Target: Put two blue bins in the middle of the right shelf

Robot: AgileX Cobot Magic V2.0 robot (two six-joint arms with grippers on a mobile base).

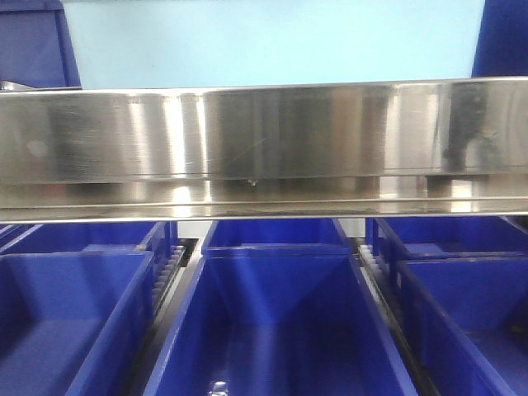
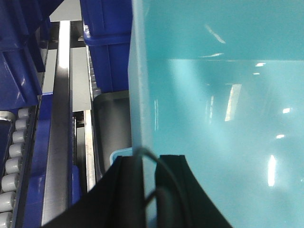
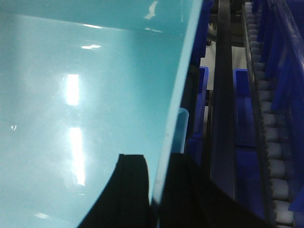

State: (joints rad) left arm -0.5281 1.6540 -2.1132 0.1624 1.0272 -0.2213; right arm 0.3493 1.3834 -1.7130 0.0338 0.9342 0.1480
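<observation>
A pale light-blue bin (image 1: 272, 41) fills the top of the front view, above a steel shelf beam. In the left wrist view its smooth inside (image 2: 223, 95) takes up the right half, and my left gripper (image 2: 151, 164) is shut on its left wall, one black finger on each side. The right wrist view has the same pale bin (image 3: 85, 95) on the left, with my right gripper (image 3: 156, 164) shut on its right wall. A pale rim lip (image 2: 118, 154) shows just outside the gripped wall. I cannot tell whether a second pale bin is nested there.
A wide stainless shelf beam (image 1: 264, 140) crosses the front view. Below it sit dark royal-blue bins (image 1: 272, 322) in rows. Roller tracks (image 2: 12, 166) and steel rails run beside the left gripper, with rollers (image 3: 270, 142) and more dark blue bins (image 3: 244, 109) beside the right.
</observation>
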